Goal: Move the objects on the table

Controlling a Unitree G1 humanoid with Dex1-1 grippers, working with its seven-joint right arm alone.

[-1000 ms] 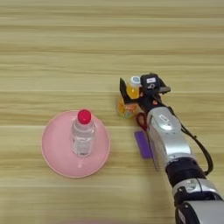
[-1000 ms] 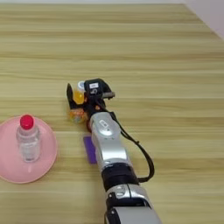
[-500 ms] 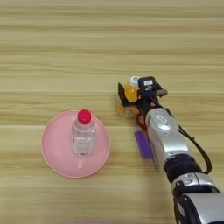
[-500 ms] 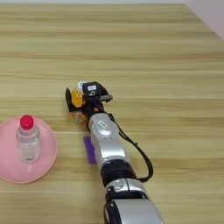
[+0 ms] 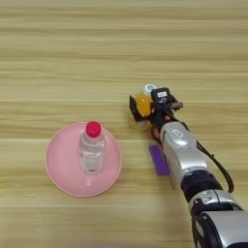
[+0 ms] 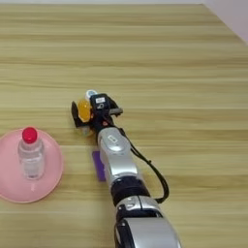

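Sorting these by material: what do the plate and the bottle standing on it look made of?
The pink plate looks like smooth matte plastic, uniform in colour, though glazed ceramic can't be excluded. The bottle seems thin clear plastic: you see through it, and its red cap looks opaque plastic.

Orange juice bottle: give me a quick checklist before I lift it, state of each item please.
1. Right gripper fingers around the orange juice bottle: ok.
2. Grip firm enough to lift: cannot tell.
3. Bottle's white cap on: ok.
4. Purple block apart from the bottle, beside the forearm: ok.
5. Pink plate with the clear bottle standing upright on it, well left of the gripper: ok.
6. Scissors position: cannot tell, mostly hidden under the gripper.
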